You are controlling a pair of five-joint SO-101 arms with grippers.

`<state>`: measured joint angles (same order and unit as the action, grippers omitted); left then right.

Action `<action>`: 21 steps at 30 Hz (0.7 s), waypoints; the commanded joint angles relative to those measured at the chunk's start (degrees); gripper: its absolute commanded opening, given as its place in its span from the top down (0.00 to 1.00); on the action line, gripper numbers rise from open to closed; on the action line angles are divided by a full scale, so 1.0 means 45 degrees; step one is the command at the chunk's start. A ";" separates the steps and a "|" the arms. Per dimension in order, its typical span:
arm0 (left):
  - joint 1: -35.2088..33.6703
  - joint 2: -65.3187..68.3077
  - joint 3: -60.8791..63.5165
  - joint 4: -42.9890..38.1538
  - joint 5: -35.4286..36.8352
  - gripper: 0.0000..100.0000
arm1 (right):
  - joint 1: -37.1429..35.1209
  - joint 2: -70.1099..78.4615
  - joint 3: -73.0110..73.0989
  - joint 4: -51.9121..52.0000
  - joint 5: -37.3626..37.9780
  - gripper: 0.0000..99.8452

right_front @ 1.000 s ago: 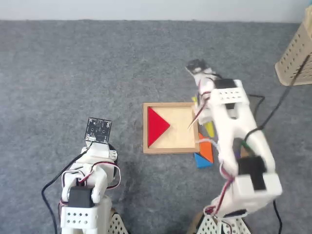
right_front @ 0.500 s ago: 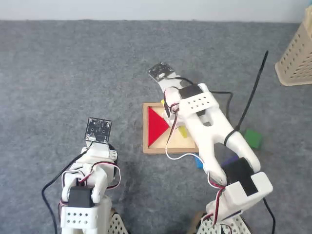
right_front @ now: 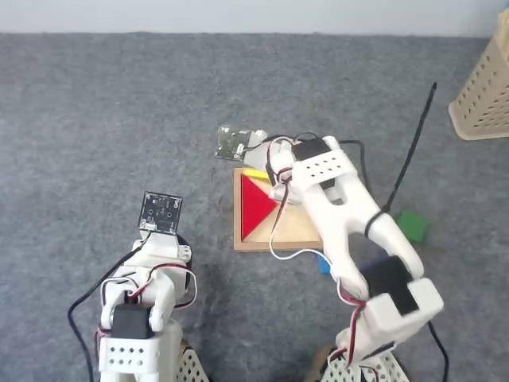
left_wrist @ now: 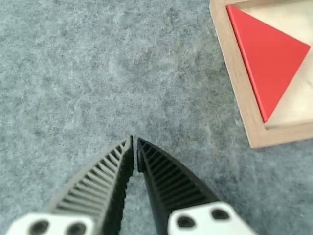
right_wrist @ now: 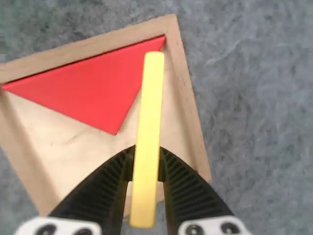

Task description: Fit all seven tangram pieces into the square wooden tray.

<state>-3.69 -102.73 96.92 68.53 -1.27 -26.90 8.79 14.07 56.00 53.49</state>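
The square wooden tray [right_front: 274, 243] lies mid-table with a red triangle [right_front: 254, 205] in its left half. My right gripper [right_wrist: 146, 152] is shut on a yellow piece [right_wrist: 149, 122], held on edge over the tray's wooden rim [right_wrist: 188, 117] and the tip of the red triangle [right_wrist: 88, 93]. From above, the yellow piece [right_front: 254, 173] sits at the tray's far left corner. My left gripper [left_wrist: 134, 143] is shut and empty over bare carpet, to the left of the tray's corner [left_wrist: 254, 139]. A green piece [right_front: 412, 224] and a blue piece [right_front: 324, 263] lie right of the tray.
A perforated beige basket [right_front: 485, 87] stands at the far right edge. The right arm's body [right_front: 350, 215] crosses above the tray's right side and hides what lies beneath it. Grey carpet spreads out on the left and far side.
The right arm swung left with the yellow piece, from the tray's right side to its far left corner. The green piece came into sight. The left arm stayed still.
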 commanded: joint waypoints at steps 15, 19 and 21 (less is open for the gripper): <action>-0.0059 -0.0039 -0.0068 0.0059 0.0117 0.99 | 0.0694 0.1495 -0.1621 -0.0967 0.1368 0.99; -0.0059 -0.0039 -0.0068 0.0059 0.0117 0.99 | 0.0947 0.1592 -0.1602 -0.1416 0.2051 0.99; -0.0059 -0.0039 -0.0068 0.0059 0.0117 0.99 | 0.1026 0.1592 -0.1602 -0.1651 0.2071 0.99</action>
<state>-3.69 -102.73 96.92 68.53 -1.27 -23.91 17.23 10.29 50.46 61.41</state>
